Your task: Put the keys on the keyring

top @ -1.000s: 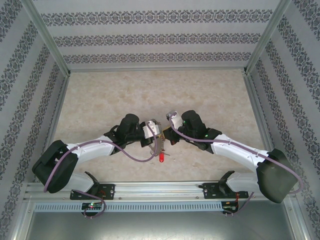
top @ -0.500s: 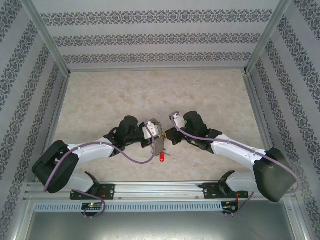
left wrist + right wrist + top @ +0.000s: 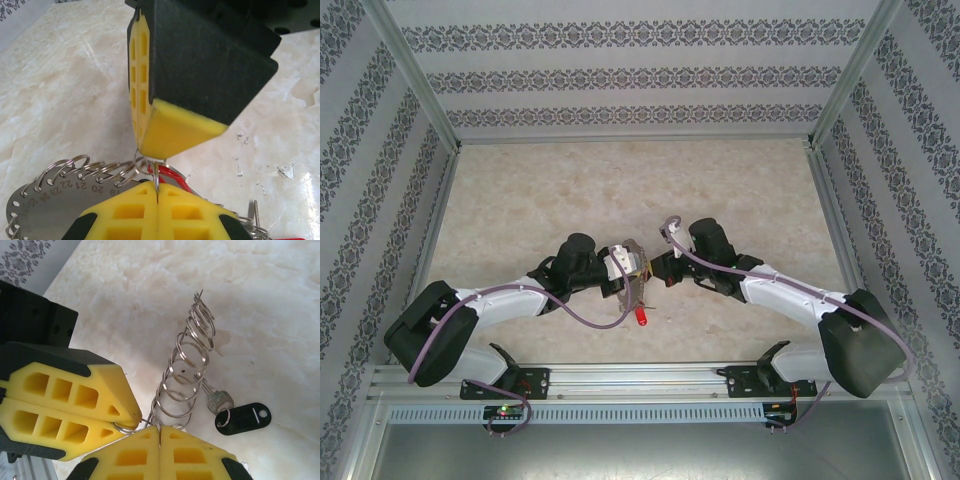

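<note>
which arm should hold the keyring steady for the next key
Left, probably. The left claw is shut on a rim loop of the keyring, with the numbered plate right beside it, so its hold looks steady. The right claw is also shut on those loops and could let go to fetch.

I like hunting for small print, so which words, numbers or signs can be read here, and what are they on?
"24 23 22 21 20 19": printed along the edge of the keyring, on its flat metal plate, one number by each loop, in the left wrist view.
The numbers past the 24 are too blurred to read.
The black key tag carries a white mark, not legible as a letter.
I can read no other text.
</note>
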Controlling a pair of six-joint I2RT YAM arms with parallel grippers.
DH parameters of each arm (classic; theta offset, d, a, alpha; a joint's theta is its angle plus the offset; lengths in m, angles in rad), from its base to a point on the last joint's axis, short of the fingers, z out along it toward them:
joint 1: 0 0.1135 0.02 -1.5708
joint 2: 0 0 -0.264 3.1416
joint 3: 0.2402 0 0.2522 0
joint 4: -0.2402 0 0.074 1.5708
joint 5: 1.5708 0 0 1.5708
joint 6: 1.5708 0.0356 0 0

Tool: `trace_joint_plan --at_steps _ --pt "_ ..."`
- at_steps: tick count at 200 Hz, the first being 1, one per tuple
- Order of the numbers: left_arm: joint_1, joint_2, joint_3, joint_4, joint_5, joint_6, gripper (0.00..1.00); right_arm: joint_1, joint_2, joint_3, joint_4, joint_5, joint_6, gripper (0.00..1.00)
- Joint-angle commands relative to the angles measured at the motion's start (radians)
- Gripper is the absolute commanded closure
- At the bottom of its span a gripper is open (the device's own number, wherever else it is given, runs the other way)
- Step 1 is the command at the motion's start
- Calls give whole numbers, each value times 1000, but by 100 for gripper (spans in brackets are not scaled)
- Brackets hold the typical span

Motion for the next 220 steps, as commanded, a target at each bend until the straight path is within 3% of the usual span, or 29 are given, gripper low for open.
trace_joint_plan --at_steps 1,45,87,98,118,159,180,220 --pt "-10 -25 15 1 65 20 100 -26 -44 8 21 -13 3 100" --pt "-10 -9 36 -27 67 31 100 -10 -57 28 -4 -95 -22 100" --pt "-11 -16 41 -41 39 24 100 7 -50 25 -31 -31 -39 100" --pt "-11 -21 41 -49 33 19 81 7 -54 27 -49 18 -35 100" --pt "-11 -41 32 -55 31 6 71 0 -51 23 -79 73 -20 100" --pt "-10 -121 -7 -70 36 -46 57 6 -64 -4 -69 65 7 100" --pt "-8 -185 -42 -71 -15 -116 46 17 -79 -15 -74 55 27 100" --pt "-2 -282 -72 -133 -130 -210 43 48 -96 -79 -118 44 106 100"
